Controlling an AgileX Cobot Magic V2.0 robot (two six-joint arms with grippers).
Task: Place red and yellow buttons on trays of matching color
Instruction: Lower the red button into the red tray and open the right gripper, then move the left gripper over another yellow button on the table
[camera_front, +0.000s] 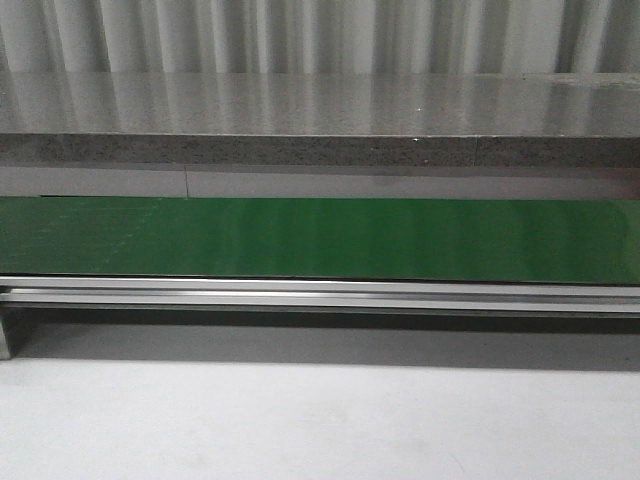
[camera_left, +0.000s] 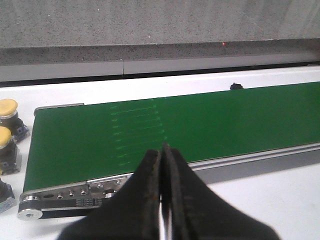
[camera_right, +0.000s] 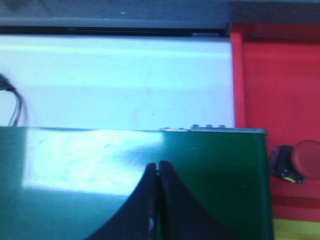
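In the left wrist view my left gripper (camera_left: 161, 149) is shut and empty over the near edge of the green belt (camera_left: 200, 125). Two yellow buttons (camera_left: 7, 107) (camera_left: 4, 138) stand on the white table off the belt's end, and the edge of a third, dark button (camera_left: 4, 192) shows beside them. In the right wrist view my right gripper (camera_right: 157, 165) is shut and empty above the green belt (camera_right: 220, 175). A red button (camera_right: 306, 160) lies on its side in the red tray (camera_right: 280, 80) past the belt's end. A strip of the yellow tray (camera_right: 295, 229) shows beside the red one.
The front view shows only the empty green belt (camera_front: 320, 240), its aluminium rail (camera_front: 320, 292), the white table (camera_front: 320, 420) and a grey stone ledge (camera_front: 320, 150); no arm shows there. A dark cable (camera_right: 11, 100) lies on the white table beyond the belt.
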